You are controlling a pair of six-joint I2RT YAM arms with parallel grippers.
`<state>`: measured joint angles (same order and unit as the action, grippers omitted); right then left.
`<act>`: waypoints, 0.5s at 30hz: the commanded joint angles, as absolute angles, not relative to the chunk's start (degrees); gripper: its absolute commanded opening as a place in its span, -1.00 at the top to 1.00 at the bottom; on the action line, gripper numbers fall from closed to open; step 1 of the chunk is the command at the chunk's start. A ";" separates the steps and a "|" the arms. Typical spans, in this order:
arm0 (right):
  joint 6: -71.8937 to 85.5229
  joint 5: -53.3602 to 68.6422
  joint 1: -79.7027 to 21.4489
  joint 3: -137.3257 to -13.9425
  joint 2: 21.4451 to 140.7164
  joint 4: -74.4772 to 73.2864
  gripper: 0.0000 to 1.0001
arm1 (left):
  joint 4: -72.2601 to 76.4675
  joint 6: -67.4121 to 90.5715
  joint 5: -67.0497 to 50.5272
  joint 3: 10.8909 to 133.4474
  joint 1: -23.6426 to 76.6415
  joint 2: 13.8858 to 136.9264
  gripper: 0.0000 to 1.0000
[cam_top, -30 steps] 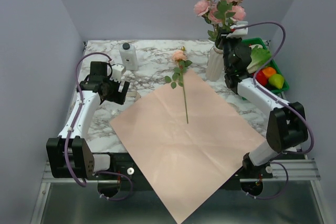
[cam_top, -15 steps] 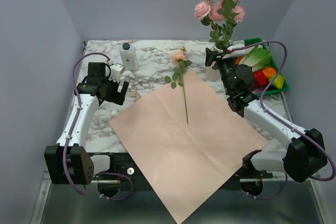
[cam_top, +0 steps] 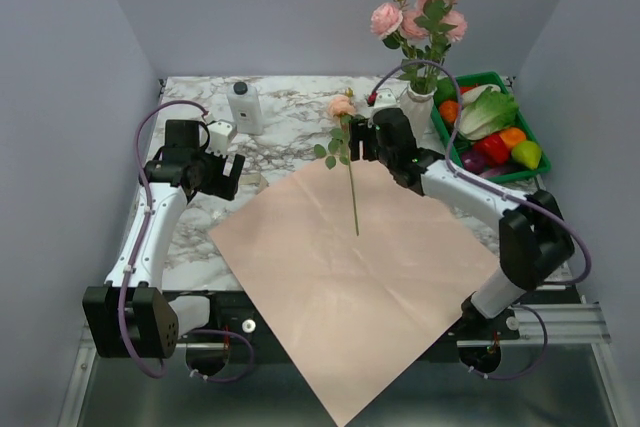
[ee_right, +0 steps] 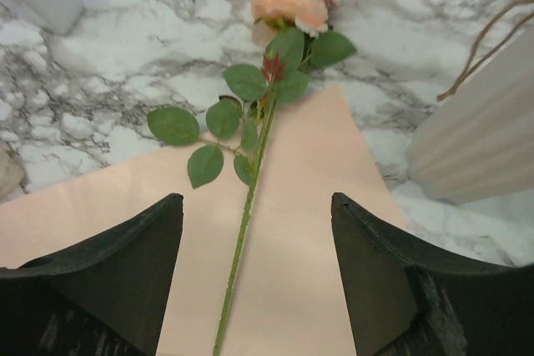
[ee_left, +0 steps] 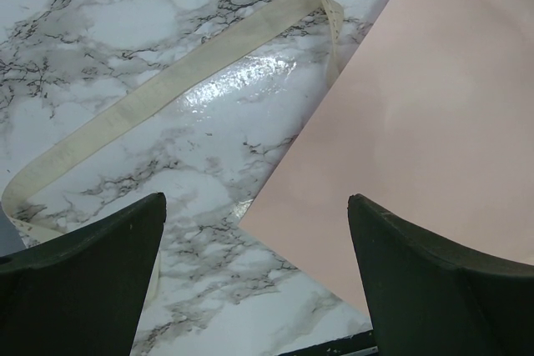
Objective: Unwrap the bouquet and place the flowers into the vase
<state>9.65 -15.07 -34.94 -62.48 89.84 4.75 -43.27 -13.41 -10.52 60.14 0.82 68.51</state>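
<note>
One rose [cam_top: 349,169] lies flat on the pink paper [cam_top: 350,287] in the middle of the table [cam_top: 290,112]. Its peach head points to the far side, just off the paper's far corner. Its long green stem runs straight back toward us, down the paper.

Our right gripper [ee_right: 254,206] hangs right over the leafy part of the stem. Its two fingers stand apart, one on each side of the stem, and they hold nothing. The stem runs through the gap from front to back, so we think the fingers are turned the right way to pinch it.

Our left gripper [cam_top: 222,175] is well off to the left, by the paper's left corner. It is wide open and holds nothing too. Under it lies the cream ribbon [ee_left: 183,81]. So the right arm is much nearer to the rose.

The white vase [cam_top: 416,112] stands just to the right of the right gripper, with other roses already in it. We think the rose must be lifted, stood up and carried that short way.
</note>
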 commanded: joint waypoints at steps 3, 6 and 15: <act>17.31 -14.15 -35.42 -77.33 101.92 -20.01 -0.58 | -44.30 -13.45 -11.42 59.94 0.53 67.06 -0.97; 19.16 -13.19 -35.42 -82.52 106.59 -24.59 -0.57 | -44.03 -13.45 -11.60 59.85 0.53 67.24 -0.98; 21.09 -8.71 -35.42 -96.15 119.96 -37.16 -0.19 | -43.51 -13.71 -11.25 59.77 0.53 67.41 -0.98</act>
